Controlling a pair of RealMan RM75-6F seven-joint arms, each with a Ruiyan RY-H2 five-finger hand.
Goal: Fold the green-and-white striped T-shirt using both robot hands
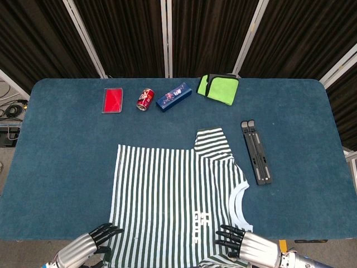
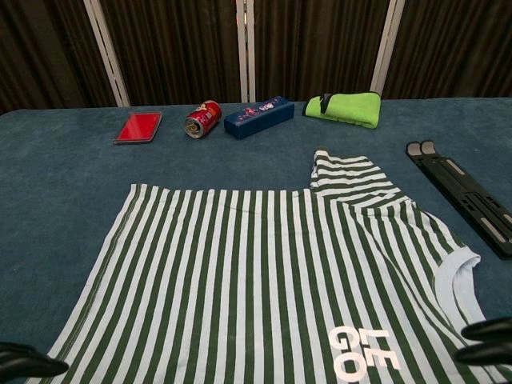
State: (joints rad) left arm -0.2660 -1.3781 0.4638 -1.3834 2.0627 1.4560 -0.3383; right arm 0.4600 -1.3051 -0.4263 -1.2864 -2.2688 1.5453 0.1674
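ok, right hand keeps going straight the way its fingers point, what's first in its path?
The right hand points roughly leftward across the near edge, fingers low over the striped T-shirt. It would meet the shirt's printed chest area first, but isn't touching it yet.

Bare table left; black stand blocks right of shirt.
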